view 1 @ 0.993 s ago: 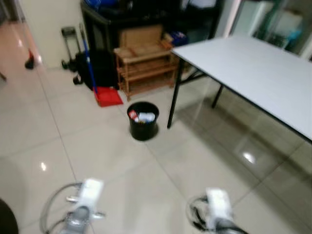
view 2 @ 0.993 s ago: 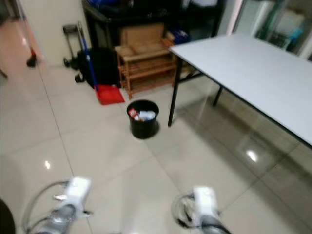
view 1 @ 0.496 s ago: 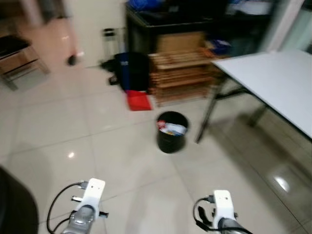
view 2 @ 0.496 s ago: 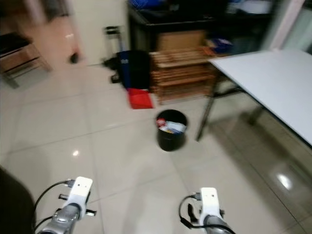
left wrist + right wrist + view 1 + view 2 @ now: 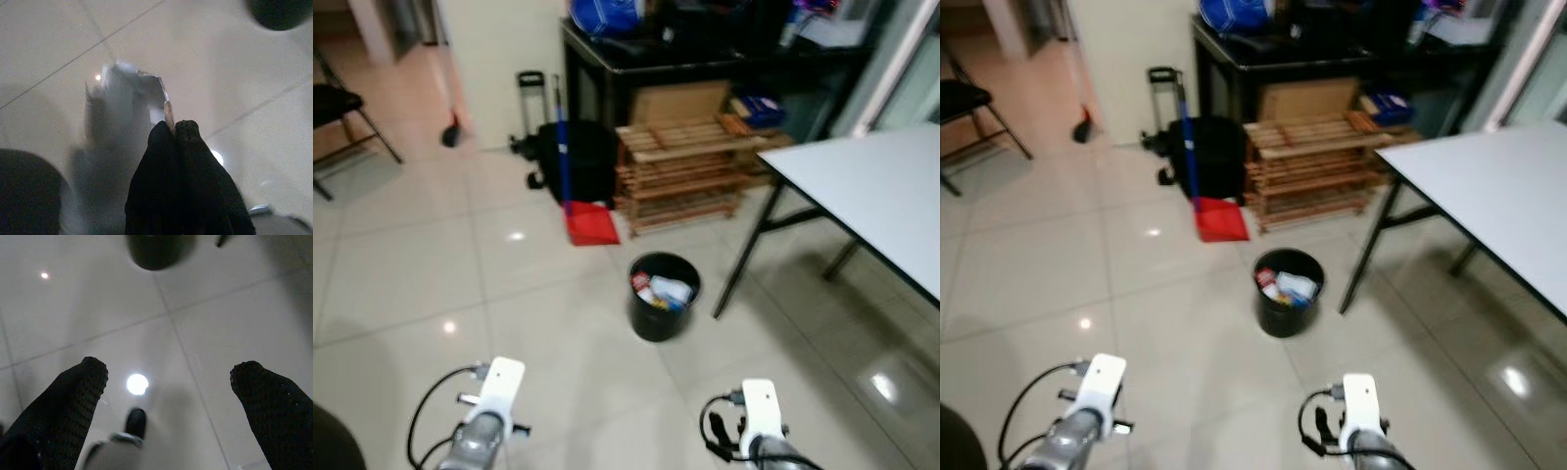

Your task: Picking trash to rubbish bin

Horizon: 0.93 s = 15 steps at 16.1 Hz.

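- Black round rubbish bin (image 5: pixel 664 296) is sitting on glossy tiled floor (image 5: pixel 421 284) ahead, beside slatted wooden rack (image 5: pixel 680 176).
- Left end effector (image 5: pixel 171 131) is pinching crumpled white paper trash (image 5: pixel 128 98), fingers together.
- Right end effector (image 5: pixel 168 377) is hanging spread apart, holding nothing.

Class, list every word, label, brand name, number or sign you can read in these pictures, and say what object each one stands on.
No text can be read anywhere in these pictures.
Packaging in the black rubbish bin: red and white wrappers, any print too small and blurred.
Blue box on the wooden rack: any marking too blurred.
Crumpled paper pinched in the left gripper: no print can be made out.
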Available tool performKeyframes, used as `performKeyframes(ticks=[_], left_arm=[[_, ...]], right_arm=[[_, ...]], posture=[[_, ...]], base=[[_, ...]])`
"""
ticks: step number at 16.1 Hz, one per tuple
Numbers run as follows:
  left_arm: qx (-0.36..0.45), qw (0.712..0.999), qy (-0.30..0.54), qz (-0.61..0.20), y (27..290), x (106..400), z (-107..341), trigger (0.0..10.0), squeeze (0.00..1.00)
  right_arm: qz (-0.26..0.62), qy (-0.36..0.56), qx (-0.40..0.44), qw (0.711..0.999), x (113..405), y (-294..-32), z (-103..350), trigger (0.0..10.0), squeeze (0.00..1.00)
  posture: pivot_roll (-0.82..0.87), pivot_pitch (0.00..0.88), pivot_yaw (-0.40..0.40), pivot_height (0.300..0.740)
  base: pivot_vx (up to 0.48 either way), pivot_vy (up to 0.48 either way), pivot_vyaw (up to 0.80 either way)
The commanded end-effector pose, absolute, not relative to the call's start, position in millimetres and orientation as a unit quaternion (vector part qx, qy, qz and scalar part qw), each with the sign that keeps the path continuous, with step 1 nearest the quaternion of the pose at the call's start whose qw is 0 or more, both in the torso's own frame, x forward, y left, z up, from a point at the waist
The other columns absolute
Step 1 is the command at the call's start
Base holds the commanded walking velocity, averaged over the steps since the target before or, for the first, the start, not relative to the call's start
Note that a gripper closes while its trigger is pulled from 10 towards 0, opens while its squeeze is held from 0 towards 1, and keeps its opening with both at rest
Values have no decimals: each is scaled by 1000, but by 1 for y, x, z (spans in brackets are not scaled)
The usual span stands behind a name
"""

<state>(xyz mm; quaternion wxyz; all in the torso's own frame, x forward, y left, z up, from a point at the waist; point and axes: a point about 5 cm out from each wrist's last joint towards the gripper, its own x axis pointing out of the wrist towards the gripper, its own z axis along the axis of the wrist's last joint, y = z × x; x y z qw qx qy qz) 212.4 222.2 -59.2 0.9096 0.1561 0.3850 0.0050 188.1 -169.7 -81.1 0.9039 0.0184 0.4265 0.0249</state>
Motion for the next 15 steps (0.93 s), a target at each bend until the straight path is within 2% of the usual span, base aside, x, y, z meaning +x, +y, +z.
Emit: performKeyframes(ticks=[1, 12, 15], left_arm=[[158, 906, 394, 10, 227, 208, -61, 10000, 0], [160, 904, 396, 4, 226, 207, -62, 10000, 0], [160, 905, 395, 3, 225, 208, -62, 10000, 0]], right_arm=[[32, 426, 21, 904, 189, -164, -81, 10000, 0], [27, 424, 29, 905, 191, -165, -80, 10000, 0], [28, 432, 31, 901, 189, -165, -81, 10000, 0]], posture=[[5, 20, -33, 740], [8, 0, -29, 740], [8, 0, -29, 740]], base=[[480, 0, 0], [480, 0, 0], [480, 0, -713]])
